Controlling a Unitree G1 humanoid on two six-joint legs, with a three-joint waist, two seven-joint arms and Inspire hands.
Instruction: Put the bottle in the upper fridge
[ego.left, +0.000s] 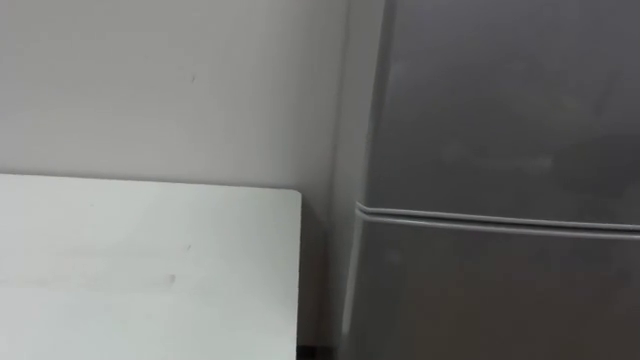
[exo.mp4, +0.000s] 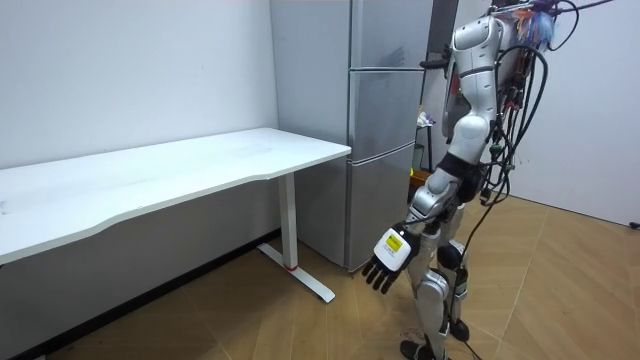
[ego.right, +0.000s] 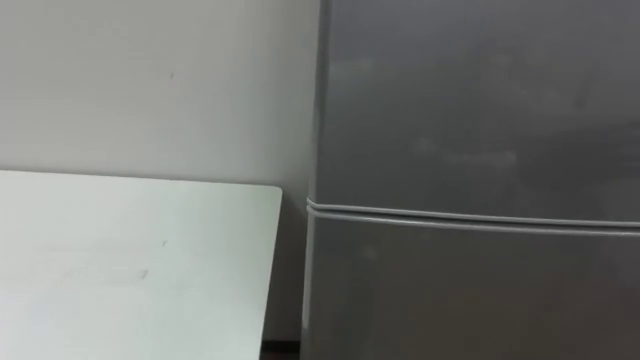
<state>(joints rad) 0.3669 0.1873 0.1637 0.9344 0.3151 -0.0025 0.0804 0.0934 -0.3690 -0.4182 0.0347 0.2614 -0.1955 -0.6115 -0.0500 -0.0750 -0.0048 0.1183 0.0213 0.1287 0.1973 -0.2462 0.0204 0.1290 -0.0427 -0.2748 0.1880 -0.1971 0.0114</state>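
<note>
1. Fridge (ego.left: 500, 150) doors are all three shut. The fridge is grey and tall. Two thin lines run across the front where the top, middle and bottom doors meet.
2. The robot stands on a wood floor (exo.mp4: 560, 290), close to the fridge and facing it. In the room view its body is straight up, not bent.
3. A white table (ego.left: 150, 270) stands just beside the fridge, on the robot's left. A thin dark gap lies between the end of the table and the side of the fridge.
4. A pale wall (ego.left: 150, 80) is behind the table and runs up to the fridge.
5. The left hand (exo.mp4: 386, 262) hangs low, down by the robot's knee, on the arm nearest the room camera. It is near the bottom door but does not touch it.
6. The fingers of the left hand are loose and point down, only a little bent. They hold nothing.
7. I cannot tell where the bottle is. It is not in the left hand.
</note>
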